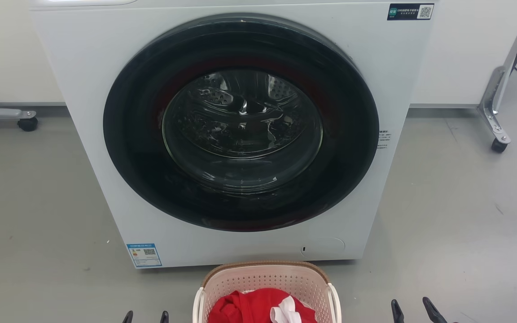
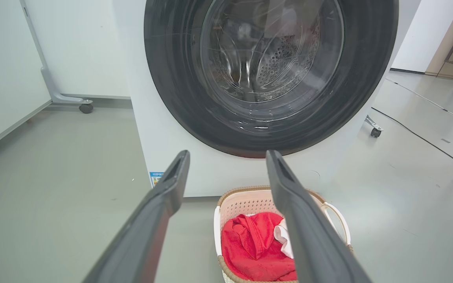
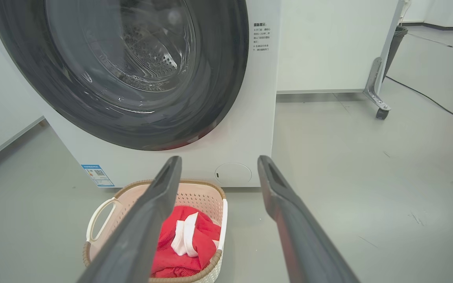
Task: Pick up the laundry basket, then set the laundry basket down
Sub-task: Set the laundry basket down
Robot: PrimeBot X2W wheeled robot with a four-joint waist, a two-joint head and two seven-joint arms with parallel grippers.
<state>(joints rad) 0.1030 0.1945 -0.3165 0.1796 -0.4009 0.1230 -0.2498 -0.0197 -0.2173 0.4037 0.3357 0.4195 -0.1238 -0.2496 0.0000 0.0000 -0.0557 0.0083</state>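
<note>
Left gripper (image 2: pixel 227 154), fingers spread wide and empty, hangs before the left half of the white washing machine (image 1: pixel 83 67). Centred just before its glossy round glass door stands the laundry basket (image 1: pixel 267 280), perforated pale-pink plastic with a brown woven-look rim, holding crumpled red cloth (image 1: pixel 249 307). Right gripper (image 3: pixel 219 160), equally released, touches nothing. Print on the blue sticker (image 1: pixel 144 255) is unreadable.

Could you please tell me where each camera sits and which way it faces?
Head view: on the robot's head, facing forward and down at the washing machine and laundry basket; left gripper tips lower left, right gripper lower right.
Left wrist view: on the left wrist, looking along its open fingers at the machine; basket lower right.
Right wrist view: on the right wrist, likewise; basket lower left.
Shared: all three show the machine's door and the basket's red cloth.
</note>
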